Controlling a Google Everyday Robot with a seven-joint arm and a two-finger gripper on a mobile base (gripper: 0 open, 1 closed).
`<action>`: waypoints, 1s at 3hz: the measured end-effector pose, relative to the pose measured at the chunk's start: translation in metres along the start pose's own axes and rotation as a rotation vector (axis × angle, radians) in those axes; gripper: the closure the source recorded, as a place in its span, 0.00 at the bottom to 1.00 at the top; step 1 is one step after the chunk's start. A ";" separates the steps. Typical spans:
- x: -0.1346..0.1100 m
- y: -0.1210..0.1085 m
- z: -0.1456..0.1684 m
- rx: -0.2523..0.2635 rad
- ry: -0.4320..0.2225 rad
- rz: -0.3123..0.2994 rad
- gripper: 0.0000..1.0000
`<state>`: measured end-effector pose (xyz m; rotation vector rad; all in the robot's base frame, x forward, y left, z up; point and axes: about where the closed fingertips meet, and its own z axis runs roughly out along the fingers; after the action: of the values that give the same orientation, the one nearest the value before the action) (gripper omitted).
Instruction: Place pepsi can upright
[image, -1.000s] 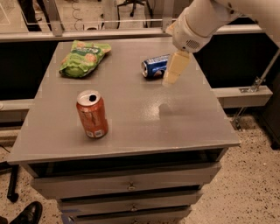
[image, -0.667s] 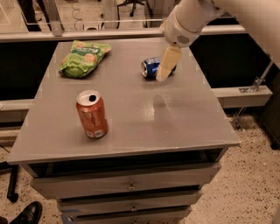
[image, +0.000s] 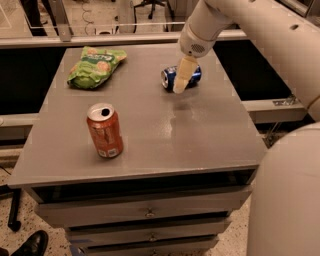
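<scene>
Cream hand (image: 179, 88) at blue pepsi can (image: 168, 77)

Near the worktop's far edge, right of centre, the gripper (image: 179, 86) covers the middle of the pepsi can (image: 168, 78), so we cannot read its label. The arm (image: 260, 27) is cut off at the view's right edge.

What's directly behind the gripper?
The pepsi can, lying on its side on the table. The gripper, near the table's far edge, covers the can's middle.

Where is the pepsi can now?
In the camera view, the pepsi can lies sideways on the table, far right, right of the green bag; the claw partly covers it.
</scene>
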<state>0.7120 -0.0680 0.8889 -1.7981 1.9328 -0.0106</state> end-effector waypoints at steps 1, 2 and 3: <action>0.004 -0.001 0.025 -0.046 0.020 0.021 0.00; 0.003 -0.001 0.041 -0.076 0.030 0.029 0.00; 0.001 0.001 0.052 -0.099 0.042 0.030 0.17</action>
<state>0.7296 -0.0523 0.8430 -1.8461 2.0215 0.0595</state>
